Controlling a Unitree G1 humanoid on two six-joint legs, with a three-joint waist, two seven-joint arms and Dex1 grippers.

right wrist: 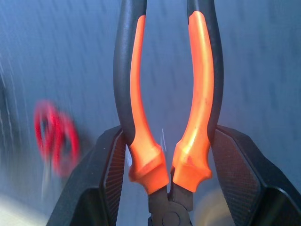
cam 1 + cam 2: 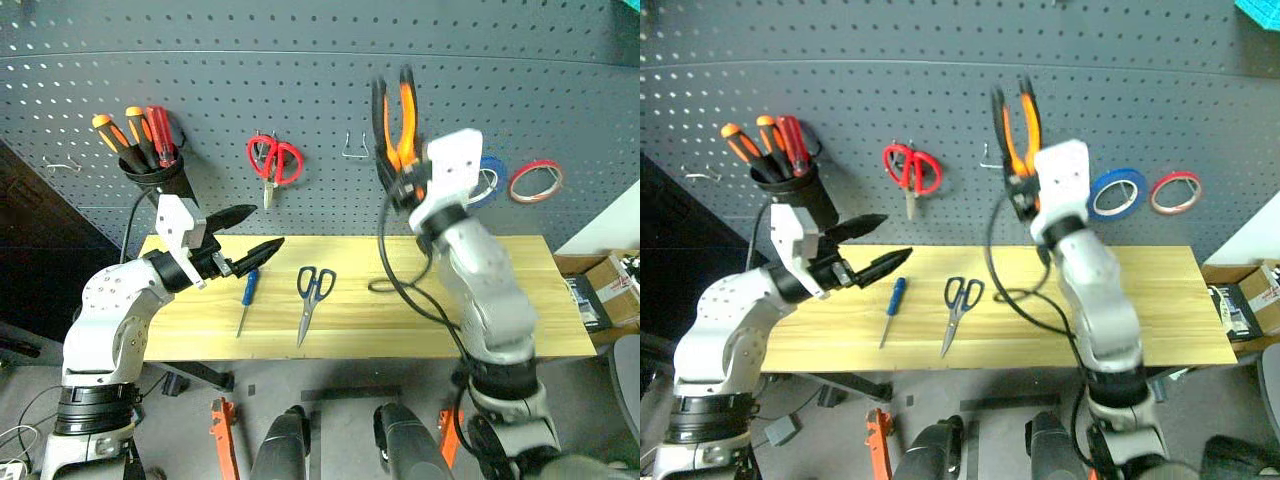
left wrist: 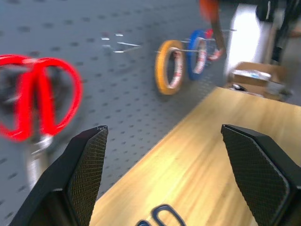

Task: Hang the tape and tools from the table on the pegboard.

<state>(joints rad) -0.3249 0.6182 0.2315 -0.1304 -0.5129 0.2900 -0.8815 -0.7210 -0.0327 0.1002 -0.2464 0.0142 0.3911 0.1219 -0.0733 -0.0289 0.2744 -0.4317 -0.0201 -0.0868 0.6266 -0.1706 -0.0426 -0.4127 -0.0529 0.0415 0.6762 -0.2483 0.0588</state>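
My right gripper [image 2: 398,178] is shut on the orange-and-black pliers [image 2: 395,115], near their head. It holds them handles-up in front of the pegboard [image 2: 300,60], beside a bare metal hook [image 2: 353,148]. The right wrist view shows the pliers' handles [image 1: 167,94] between my fingers [image 1: 110,179]. My left gripper [image 2: 264,229] hovers open and empty over the table's [image 2: 520,310] left part. The blue screwdriver [image 2: 247,292] and the dark-handled scissors [image 2: 313,295] lie flat on the table. The blue tape [image 2: 1116,193] hangs on the pegboard, right of my right wrist.
Red scissors [image 2: 274,162] hang on the pegboard. A black cup of orange and red screwdrivers [image 2: 150,150] is mounted at its left. A red tape ring [image 2: 536,181] and a yellow one [image 3: 168,67] hang near the blue tape. My right arm's black cable [image 2: 385,285] loops in the air in front of the table. Cardboard boxes [image 2: 605,290] stand at the right.
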